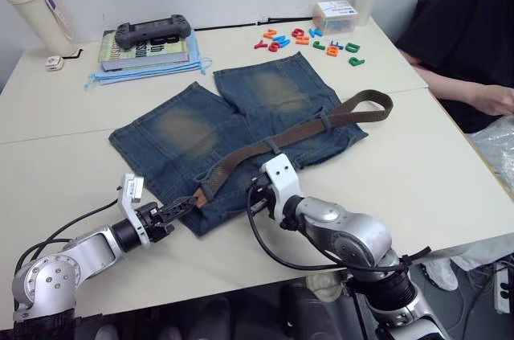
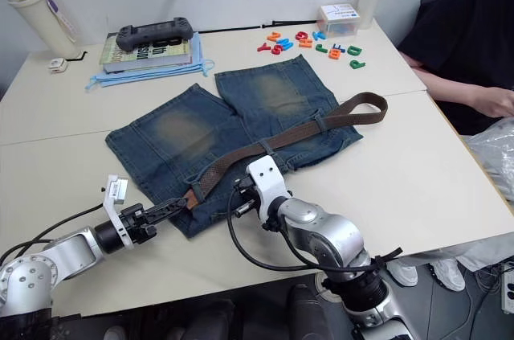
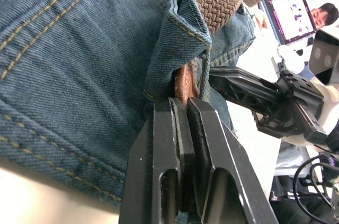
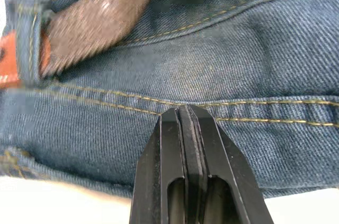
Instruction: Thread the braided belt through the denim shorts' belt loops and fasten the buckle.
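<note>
the left gripper [image 3: 183,108] is clamped on the braided belt's tan tip [image 3: 184,81] at the end belt loop [image 3: 177,44], the strap running up-right along the denim shorts' [image 1: 185,127] waistband; the right gripper [image 4: 183,115], fingers together, presses the waistband nearby.

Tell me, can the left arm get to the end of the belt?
Probably yes, it looks there already. The left gripper seems shut on the belt's tan tip where it pokes out of a loop at the corner of the shorts. Nothing blocks it.
</note>
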You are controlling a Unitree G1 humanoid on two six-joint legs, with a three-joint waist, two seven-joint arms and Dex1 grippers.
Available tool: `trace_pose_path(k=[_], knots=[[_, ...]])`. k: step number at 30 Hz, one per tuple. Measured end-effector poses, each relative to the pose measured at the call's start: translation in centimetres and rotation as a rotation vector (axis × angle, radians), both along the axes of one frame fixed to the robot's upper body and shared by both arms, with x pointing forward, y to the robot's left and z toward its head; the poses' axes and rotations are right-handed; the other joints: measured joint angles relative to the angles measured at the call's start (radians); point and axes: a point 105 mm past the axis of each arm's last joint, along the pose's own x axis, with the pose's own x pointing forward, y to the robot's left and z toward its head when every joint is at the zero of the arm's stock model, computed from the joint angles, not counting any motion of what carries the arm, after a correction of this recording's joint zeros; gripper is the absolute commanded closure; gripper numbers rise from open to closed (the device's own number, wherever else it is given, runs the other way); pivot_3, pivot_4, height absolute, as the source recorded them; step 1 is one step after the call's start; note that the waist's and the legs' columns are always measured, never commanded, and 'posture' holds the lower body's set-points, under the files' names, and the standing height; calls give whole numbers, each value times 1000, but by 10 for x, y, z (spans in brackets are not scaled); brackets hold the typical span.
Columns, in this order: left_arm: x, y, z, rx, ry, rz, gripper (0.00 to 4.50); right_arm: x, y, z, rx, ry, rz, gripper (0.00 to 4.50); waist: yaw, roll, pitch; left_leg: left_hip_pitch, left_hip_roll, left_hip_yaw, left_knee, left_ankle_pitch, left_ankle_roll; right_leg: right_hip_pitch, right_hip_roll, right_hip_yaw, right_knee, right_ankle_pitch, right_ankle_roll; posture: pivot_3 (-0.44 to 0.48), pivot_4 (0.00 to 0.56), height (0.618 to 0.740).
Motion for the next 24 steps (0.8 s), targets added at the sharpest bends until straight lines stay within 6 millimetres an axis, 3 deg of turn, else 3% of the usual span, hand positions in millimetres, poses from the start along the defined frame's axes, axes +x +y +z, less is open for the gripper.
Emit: trace_pose_path(k=[7, 10, 12, 16, 19, 24], knots=[[-8, 17, 3, 48, 11, -11, 4500, 3, 3, -2, 49, 36, -10, 4419, -6, -5, -3, 3, 2, 0, -1, 0, -1, 2, 1, 0, 1, 0, -1, 0, 150, 740], [-16, 59, 9, 138, 43, 21, 4500, 5, 2, -4, 40, 37, -9, 4419, -6, -4, -3, 14, 3, -2, -4, -3, 4, 16, 2, -3, -4, -1, -3, 0, 150, 740], [-22, 83, 7, 200, 70, 31, 4500, 5, 4, -4, 42, 34, -3, 4419, -11, -3, -2, 14, 4, -2, -5, -4, 4, 16, 3, -3, -6, -1, -4, 0, 150, 740], [-37, 162, -1, 392, 103, 92, 4500, 6, 7, -3, 46, 36, 9, 4419, -21, -1, -1, 14, 7, -2, -6, -5, 2, 16, 5, -5, -8, 0, -8, 0, 150, 740], [-39, 195, -2, 472, 86, 119, 4500, 6, 8, -3, 43, 37, 7, 4419, -21, 0, -1, 14, 8, -2, -7, -5, 2, 16, 5, -6, -9, 0, -9, 0, 150, 740], [-35, 227, -4, 547, 45, 171, 4500, 6, 10, -3, 40, 33, 12, 4419, -22, -1, -2, 14, 9, -3, -9, -5, 1, 15, 5, -7, -8, 1, -9, 0, 150, 740]])
